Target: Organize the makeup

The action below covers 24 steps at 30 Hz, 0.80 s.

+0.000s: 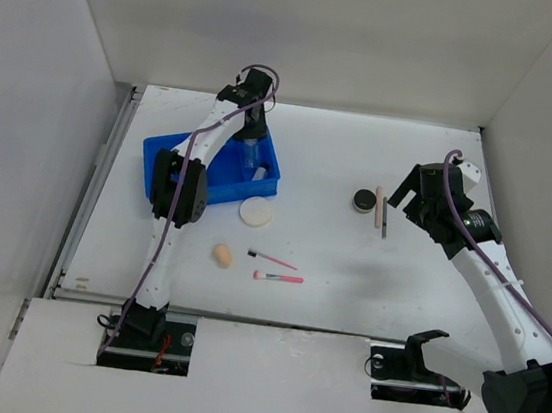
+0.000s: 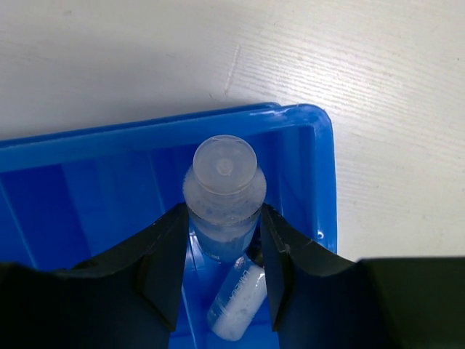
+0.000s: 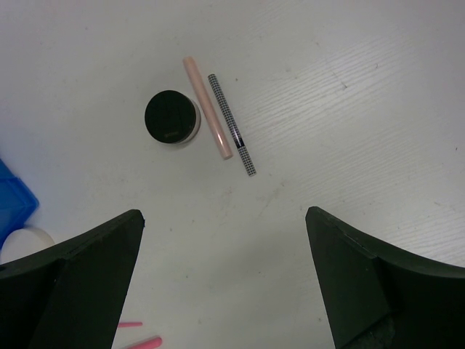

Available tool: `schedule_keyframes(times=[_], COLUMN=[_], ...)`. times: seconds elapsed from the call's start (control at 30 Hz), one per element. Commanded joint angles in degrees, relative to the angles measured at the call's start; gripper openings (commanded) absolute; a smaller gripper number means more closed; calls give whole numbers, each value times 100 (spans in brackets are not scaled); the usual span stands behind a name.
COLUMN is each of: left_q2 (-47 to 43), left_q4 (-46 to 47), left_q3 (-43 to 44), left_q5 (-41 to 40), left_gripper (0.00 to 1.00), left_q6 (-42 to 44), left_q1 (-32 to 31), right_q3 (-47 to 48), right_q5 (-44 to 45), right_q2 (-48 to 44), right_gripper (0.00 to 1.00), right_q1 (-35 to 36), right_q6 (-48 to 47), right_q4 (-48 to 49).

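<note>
My left gripper (image 1: pixel 252 135) reaches down into the blue tray (image 1: pixel 167 153). In the left wrist view the left gripper (image 2: pixel 224 222) is shut on an upright clear bottle (image 2: pixel 224 190). A second clear bottle (image 2: pixel 236 302) lies on the tray floor just below it. My right gripper (image 1: pixel 408 198) is open and empty above the table, right of the black round jar (image 1: pixel 362 199), beige stick (image 1: pixel 379 207) and dark pencil (image 1: pixel 385 220). The right wrist view shows the right gripper (image 3: pixel 224 214) short of the jar (image 3: pixel 171 118), stick (image 3: pixel 206 107) and pencil (image 3: pixel 232 125).
A white round puff (image 1: pixel 255 211) lies at the tray's front right corner. A peach sponge (image 1: pixel 222 253) and two pink-handled brushes (image 1: pixel 271 259) (image 1: pixel 277 277) lie nearer the front. White walls enclose the table on the left, back and right.
</note>
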Motion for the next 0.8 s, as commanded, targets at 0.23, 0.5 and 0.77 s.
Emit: schedule_keyframes(times=[0.23,0.5,0.77], left_q2=[-870,-605,-1405], left_q4=[-547,-988,-802], left_q3=[-800,175,-114], left_q5=[1127,1022,969], left_gripper=[0,83,77], left_q6=[-302,-108,67], left_q1=[-1,-1,-1], right_q3=[226,174,173], right_q5=[-14,-14,-67], right_q2=[-71,-176,-229], right_gripper=[99,99,99], right_q1=[-18,-18,-18], right_q6=[-64,-64,-64], right_q4=[120,120,120])
